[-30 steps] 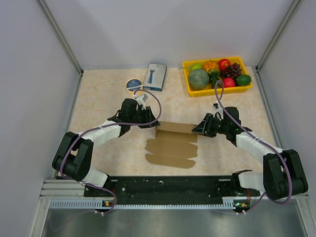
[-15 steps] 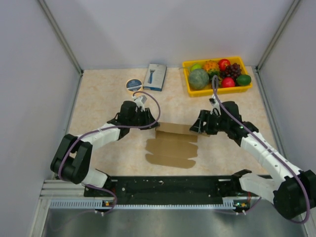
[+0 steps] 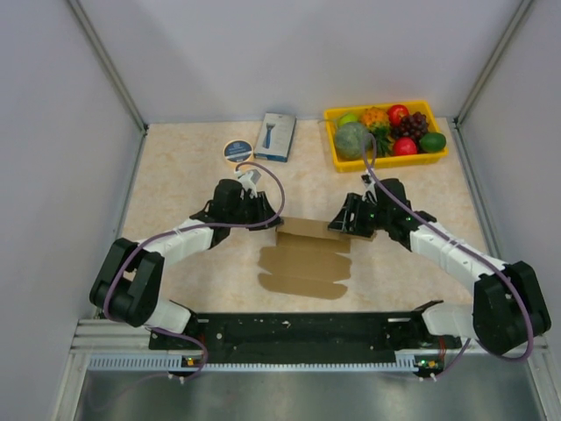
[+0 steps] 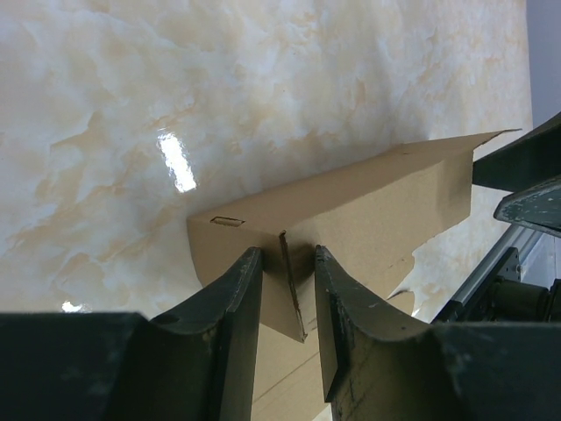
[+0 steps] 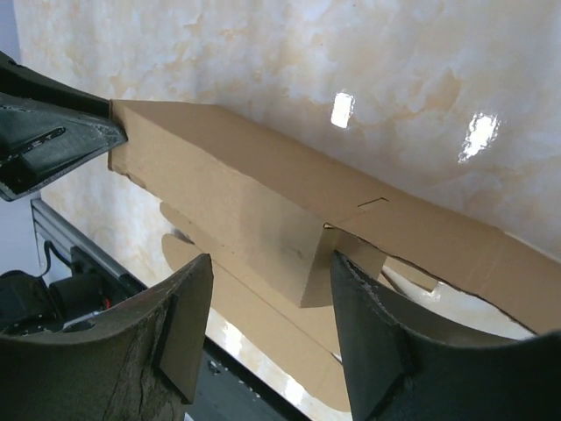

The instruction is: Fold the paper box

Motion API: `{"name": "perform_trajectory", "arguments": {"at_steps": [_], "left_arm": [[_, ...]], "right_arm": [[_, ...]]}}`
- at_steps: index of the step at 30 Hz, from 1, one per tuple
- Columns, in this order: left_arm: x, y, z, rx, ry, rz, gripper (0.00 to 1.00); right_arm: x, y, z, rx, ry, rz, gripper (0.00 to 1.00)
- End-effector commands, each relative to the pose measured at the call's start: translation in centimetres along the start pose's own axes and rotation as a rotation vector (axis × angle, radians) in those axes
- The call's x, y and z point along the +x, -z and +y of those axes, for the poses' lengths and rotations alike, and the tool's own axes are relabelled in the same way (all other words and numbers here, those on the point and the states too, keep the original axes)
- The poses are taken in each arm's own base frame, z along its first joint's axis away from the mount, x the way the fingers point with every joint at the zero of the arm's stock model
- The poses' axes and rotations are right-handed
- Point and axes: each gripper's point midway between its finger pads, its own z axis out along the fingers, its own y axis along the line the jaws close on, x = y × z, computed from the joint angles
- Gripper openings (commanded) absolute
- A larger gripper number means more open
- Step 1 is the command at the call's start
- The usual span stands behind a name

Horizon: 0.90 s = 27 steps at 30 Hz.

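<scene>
The paper box (image 3: 307, 259) is a brown cardboard blank lying mid-table, its far panel raised along a crease. My left gripper (image 3: 273, 219) is at the raised panel's left end. In the left wrist view its jaws (image 4: 286, 254) are nearly closed around an upright end flap of the box (image 4: 351, 210). My right gripper (image 3: 337, 224) is at the panel's right end. In the right wrist view it (image 5: 272, 259) is open wide, straddling the folded end flap of the box (image 5: 245, 202), with the right finger (image 5: 368, 298) touching the flap.
A yellow tray (image 3: 386, 162) of fruit stands at the back right. A small blue-and-white printed box (image 3: 276, 136) and a round tin (image 3: 237, 150) lie at the back centre. Grey walls close in left and right.
My right arm has moved left and its gripper has come up to the right end of the raised panel. My left arm and the box have stayed put.
</scene>
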Motion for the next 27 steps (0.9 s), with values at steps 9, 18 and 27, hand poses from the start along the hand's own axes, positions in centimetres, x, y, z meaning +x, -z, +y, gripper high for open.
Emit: {"name": "perform_trajectory", "arguments": {"at_steps": [9, 18, 27], "left_arm": [[0.6, 0.0, 0.0, -0.006, 0.011, 0.026, 0.33], [0.7, 0.1, -0.1, -0.005, 0.013, 0.027, 0.33], [0.1, 1.4, -0.4, -0.010, -0.011, -0.038, 0.61]], "right_arm": [[-2.0, -1.1, 2.7, -0.232, -0.175, -0.135, 0.35], [-2.4, -1.1, 2.2, -0.375, -0.230, -0.191, 0.00], [-2.5, -1.8, 2.1, -0.470, -0.214, -0.134, 0.00]]}}
